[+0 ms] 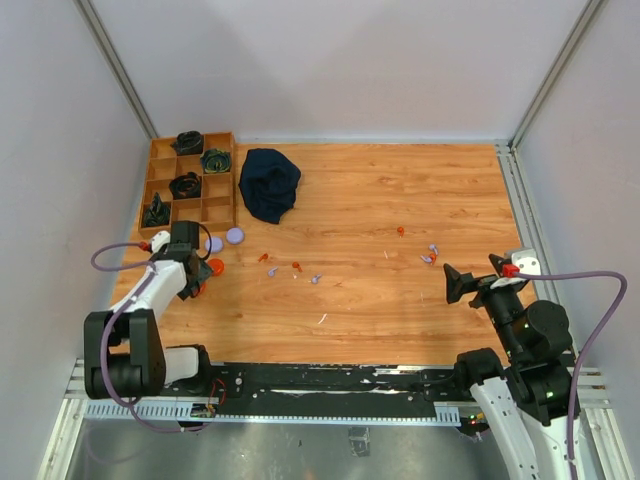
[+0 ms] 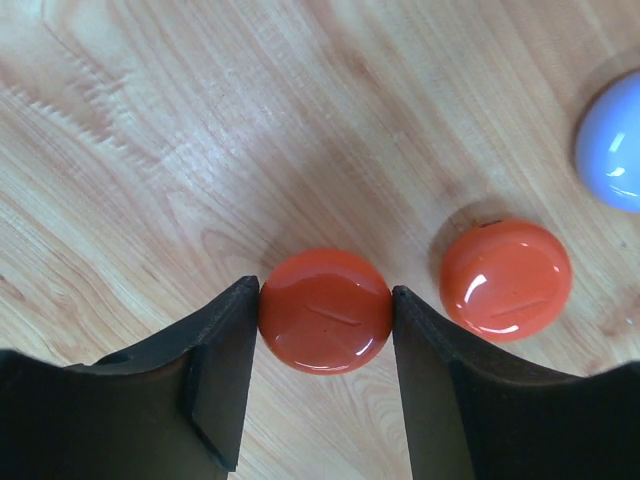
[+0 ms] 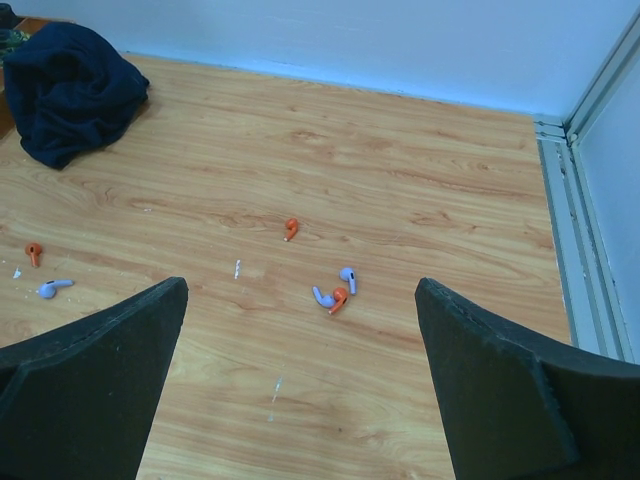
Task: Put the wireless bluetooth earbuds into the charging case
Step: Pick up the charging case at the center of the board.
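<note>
In the left wrist view, my left gripper [image 2: 325,305] has both fingertips touching the sides of a round glossy orange charging case [image 2: 325,320] lying on the wood. A second orange disc [image 2: 505,279] and a lavender disc [image 2: 612,155] lie to its right. Tiny earbuds are scattered mid-table: an orange one [image 3: 290,228] and a lavender-and-orange cluster [image 3: 338,292] lie ahead of my open, empty right gripper [image 3: 300,285]. An orange earbud [image 1: 297,266] and a lavender earbud [image 1: 316,278] lie nearer my left gripper [image 1: 197,283].
A dark blue cloth [image 1: 269,183] is bunched at the back left. Beside it stands a wooden compartment tray [image 1: 236,190] holding coiled black cables. Two lavender discs [image 1: 235,236] sit just in front of the tray. Grey walls enclose the table on three sides.
</note>
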Robot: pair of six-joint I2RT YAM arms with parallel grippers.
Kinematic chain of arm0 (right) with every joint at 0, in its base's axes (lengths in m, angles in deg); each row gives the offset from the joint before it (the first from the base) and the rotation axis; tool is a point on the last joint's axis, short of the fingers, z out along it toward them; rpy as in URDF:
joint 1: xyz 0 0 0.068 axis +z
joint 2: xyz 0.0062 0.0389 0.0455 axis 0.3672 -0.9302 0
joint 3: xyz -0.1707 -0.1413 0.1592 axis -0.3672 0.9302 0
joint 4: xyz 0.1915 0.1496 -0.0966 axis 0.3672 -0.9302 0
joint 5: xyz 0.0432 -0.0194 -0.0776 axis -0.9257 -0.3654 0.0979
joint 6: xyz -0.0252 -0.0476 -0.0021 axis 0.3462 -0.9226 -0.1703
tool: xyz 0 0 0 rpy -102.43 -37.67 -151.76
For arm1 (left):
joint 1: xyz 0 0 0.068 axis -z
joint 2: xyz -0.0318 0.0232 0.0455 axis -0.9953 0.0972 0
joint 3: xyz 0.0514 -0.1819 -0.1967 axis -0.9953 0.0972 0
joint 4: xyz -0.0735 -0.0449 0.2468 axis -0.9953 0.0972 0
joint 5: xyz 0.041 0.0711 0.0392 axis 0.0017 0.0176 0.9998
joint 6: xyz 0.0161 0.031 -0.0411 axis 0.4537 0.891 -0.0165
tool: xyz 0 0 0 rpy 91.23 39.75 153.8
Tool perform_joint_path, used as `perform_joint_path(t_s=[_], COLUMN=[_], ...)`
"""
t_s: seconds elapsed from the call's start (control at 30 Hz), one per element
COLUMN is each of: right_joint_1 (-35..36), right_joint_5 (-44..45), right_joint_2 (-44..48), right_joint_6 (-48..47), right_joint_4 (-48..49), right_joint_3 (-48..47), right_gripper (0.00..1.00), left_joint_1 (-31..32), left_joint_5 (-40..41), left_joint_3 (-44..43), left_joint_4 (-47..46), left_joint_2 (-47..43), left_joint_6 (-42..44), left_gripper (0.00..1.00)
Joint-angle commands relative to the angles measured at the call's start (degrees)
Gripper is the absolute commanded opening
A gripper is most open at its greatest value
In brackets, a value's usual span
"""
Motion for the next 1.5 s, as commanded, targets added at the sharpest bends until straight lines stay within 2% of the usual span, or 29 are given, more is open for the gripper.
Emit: perform_joint_path(t_s=[0.0, 0.3, 0.43, 0.7, 0.9, 1.1, 1.47], right_joint_1=[1.8, 2.4, 2.4, 2.4, 2.4, 2.4, 5.5], right_joint_5=[-1.6, -5.2, -8.3, -16.8, -24.0, -29.3, -34.3], right_joint_2=[-0.7, -5.7, -9.0, -16.3, -22.5, -28.9, -40.5], right_joint_6=[1.0, 1.9, 2.4, 2.4, 5.0, 5.6, 10.4], right_joint_4=[1.5, -1.9, -3.4, -3.6, 0.5, 0.0, -0.7], right_joint_3=[0.0, -2.5, -4.8, -8.3, -7.7, -10.4, -15.6], right_gripper=[0.99, 0.98, 0.98, 0.99, 0.99, 0.99, 0.98], left_joint_1=[-0.5, -0.2, 2.4, 16.8, 26.3, 35.9, 56.5], left_joint_5=[-1.2, -10.2, -13.6, -14.0, -15.6, -14.9, -3.0], left_joint_3=[0.2, 1.7, 1.5, 2.3, 4.9, 9.5, 10.9], left_joint_4=[0.9, -1.3, -2.1, -7.0, -16.4, -28.1, -44.5], left_joint_2=[-5.3, -17.2, -22.0, -27.8, -31.5, -32.5, -26.0], left_joint_6=[1.4, 5.6, 6.5, 6.2, 7.4, 9.2, 18.6], left_gripper=[0.50, 0.41, 0.37, 0.34, 0.33, 0.32, 0.32])
